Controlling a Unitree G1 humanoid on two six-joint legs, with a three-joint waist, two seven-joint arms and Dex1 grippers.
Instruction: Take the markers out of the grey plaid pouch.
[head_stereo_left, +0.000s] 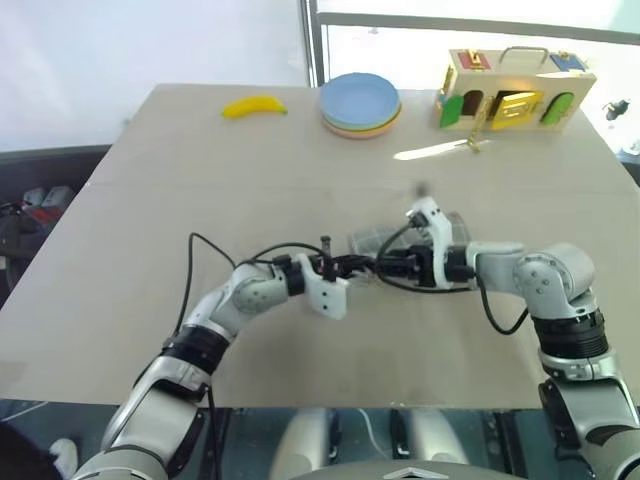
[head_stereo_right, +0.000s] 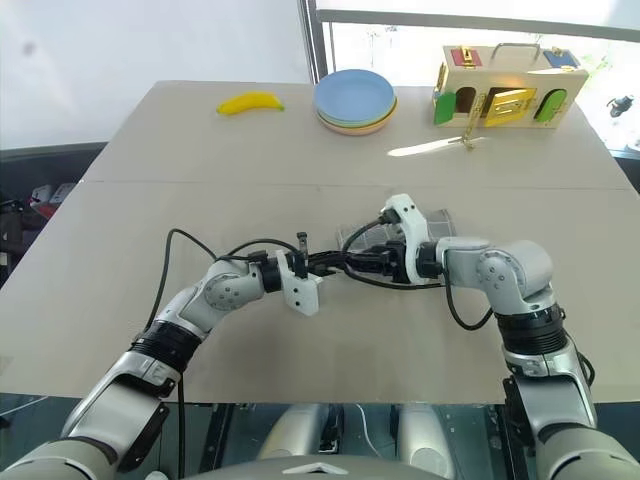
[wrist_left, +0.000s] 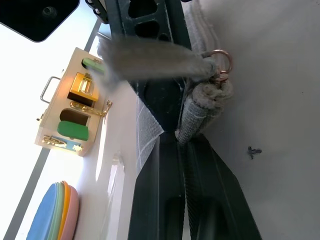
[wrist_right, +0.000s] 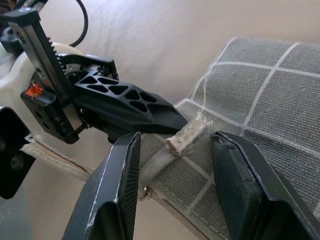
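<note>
— Where is the grey plaid pouch (wrist_right: 260, 95)?

— At the middle of the surface (head_stereo_left: 150, 250), mostly hidden behind both wrists in the head views; only a pale corner peeks out.

— And the left pincer (wrist_right: 175, 122)?

— Pressed together on the pouch's edge, pinching the fabric beside the zipper pull; a small copper ring (wrist_left: 222, 60) sits right there.

— The right pincer (wrist_right: 175, 165)?

— Its fingers stand spread, one on each side of the pull tab, over the plaid cloth. Whether they touch it is hard to make out.

— Any markers?

— I cannot tell; the inside is not visible.

— Elsewhere?

— A banana (head_stereo_left: 254, 106), stacked plates (head_stereo_left: 360, 103) and a wooden latch box (head_stereo_left: 515, 90) along the far edge.
</note>
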